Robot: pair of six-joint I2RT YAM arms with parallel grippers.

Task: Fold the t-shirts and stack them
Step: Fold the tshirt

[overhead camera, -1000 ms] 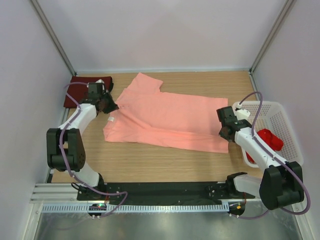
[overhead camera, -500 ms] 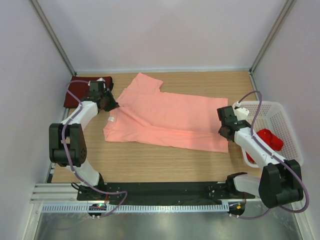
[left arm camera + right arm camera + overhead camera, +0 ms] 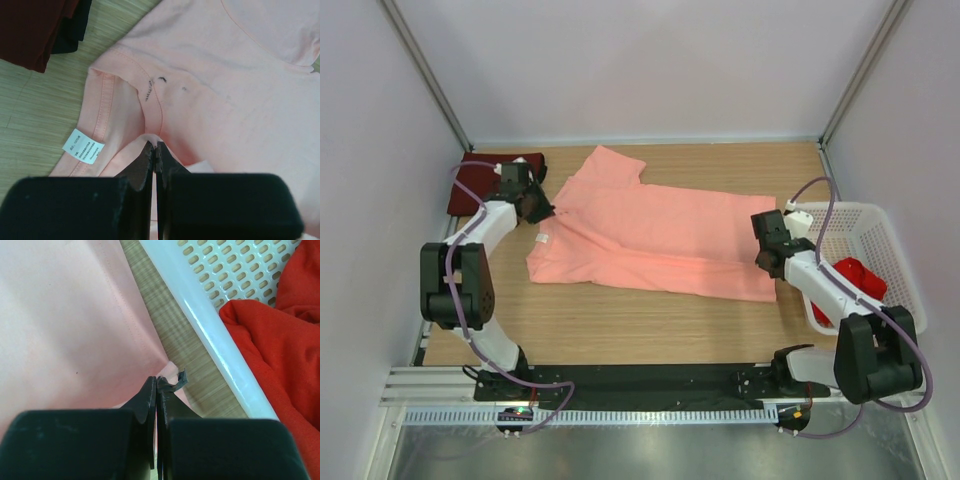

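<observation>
The salmon-pink t-shirt lies spread across the middle of the table. My left gripper is shut on a fold of its cloth by the collar, next to the white label. My right gripper is shut on the shirt's right hem corner, beside the basket. The dark maroon t-shirt lies folded at the back left and shows in the left wrist view. The bright red t-shirt lies crumpled in the basket and shows in the right wrist view.
The white perforated basket stands at the right edge of the table; its rim is close to my right gripper. Grey walls enclose the table at the back and both sides. Bare wood shows in front of the pink shirt.
Both grippers have shifted slightly toward the back of the table while holding the pink shirt. The shirt's held ends moved a little with them.
</observation>
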